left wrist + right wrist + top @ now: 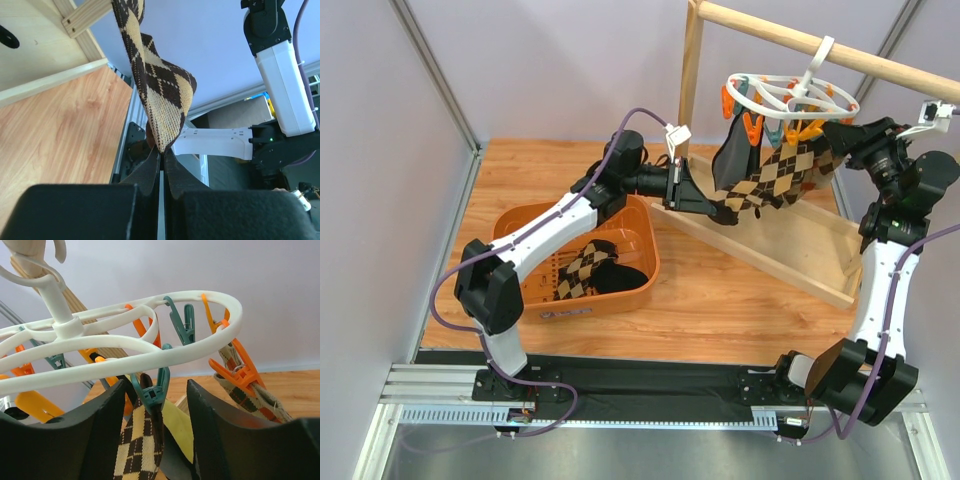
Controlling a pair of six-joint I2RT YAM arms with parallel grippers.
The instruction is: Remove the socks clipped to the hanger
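Observation:
The white ring hanger (pixel 785 97) hangs by its hook from a wooden rail, with orange and teal clips. Brown-and-tan argyle socks (pixel 775 178) and a black-and-yellow sock (pixel 732 160) hang clipped under it. My left gripper (pixel 712 205) is shut on the lower tip of an argyle sock (pixel 162 95), pulling it left. My right gripper (pixel 156 405) is open, its fingers (pixel 107 430) on either side of a teal clip (pixel 152 390) that holds an argyle sock (pixel 137 450). The hanger ring (pixel 150 347) is just above.
An orange basket (pixel 645 245) on the wooden table holds an argyle sock (pixel 578 270) and a black sock (pixel 620 278). The wooden rail frame (pixel 692 80) with its base board (pixel 790 250) stands at the back right. An orange clip (pixel 240 370) holds another sock.

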